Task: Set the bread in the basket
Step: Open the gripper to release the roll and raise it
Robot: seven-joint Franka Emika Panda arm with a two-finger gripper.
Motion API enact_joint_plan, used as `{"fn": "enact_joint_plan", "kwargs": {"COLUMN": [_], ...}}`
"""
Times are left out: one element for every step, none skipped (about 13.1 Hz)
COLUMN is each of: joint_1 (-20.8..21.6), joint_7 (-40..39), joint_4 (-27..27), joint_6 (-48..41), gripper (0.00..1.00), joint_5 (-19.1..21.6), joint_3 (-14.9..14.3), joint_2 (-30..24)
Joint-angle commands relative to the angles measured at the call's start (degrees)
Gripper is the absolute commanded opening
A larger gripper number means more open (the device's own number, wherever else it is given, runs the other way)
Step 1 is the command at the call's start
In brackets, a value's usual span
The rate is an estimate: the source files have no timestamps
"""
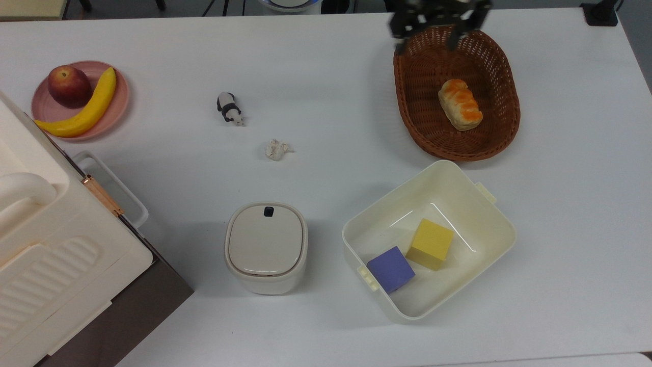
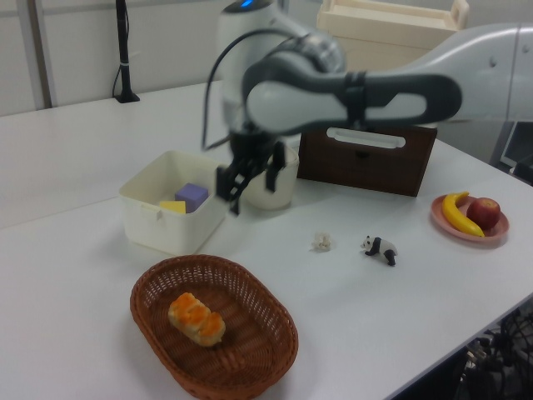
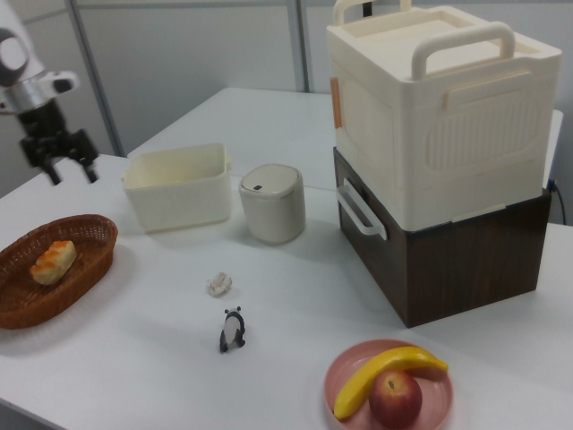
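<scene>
The bread (image 1: 460,111), a small loaf with an orange-brown ridged top, lies alone inside the brown wicker basket (image 1: 448,138) at the top view's upper right. In the left view the bread (image 2: 196,318) rests on the floor of the basket (image 2: 254,287), and in the right view the bread (image 3: 52,260) sits in the basket (image 3: 85,255) at the left. My gripper (image 1: 426,40) is open, holds nothing and hangs high above the basket's far rim. The left view shows the gripper (image 2: 249,185) well above the table beside the cream bin; the right view has the gripper (image 3: 71,171) above and behind the basket.
A cream bin (image 1: 501,216) next to the basket holds a yellow cube (image 1: 432,243) and a purple cube (image 1: 391,268). A lidded white can (image 1: 266,247), a paper ball (image 1: 275,149), a toy panda (image 1: 229,108), a pink fruit plate (image 1: 121,99) and a cream cabinet (image 1: 46,265) stand further left.
</scene>
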Motion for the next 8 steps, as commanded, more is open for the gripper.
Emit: {"fn": "enact_joint_plan", "kwargs": {"joint_1": [-8.7,-12.3,-14.3,-15.6,-17.9,-20.3,-21.4,-21.6], "joint_7": [-7.8,-9.7,-10.0,-10.0,-10.1,-10.3,-10.8,-11.1], "joint_4": [-1.1,0.2,0.7,1.1,1.9,2.1,2.1,2.1], "joint_6": [-4.3,-6.5,-8.0,-9.0,-9.6,-9.6,-9.6,-9.6], "gripper": [1.00,1.00,1.00,1.00,1.00,1.00,1.00,1.00], "joint_5": [0.5,0.7,1.0,1.6,3.7,5.7,6.7,7.1], "joint_3": [-1.1,-1.2,-1.2,-2.0,-3.3,-3.5,-3.6,-4.4], "joint_2": [-5.3,-6.3,-6.9,-7.5,-8.2,-8.9,-9.2,-9.3]}}
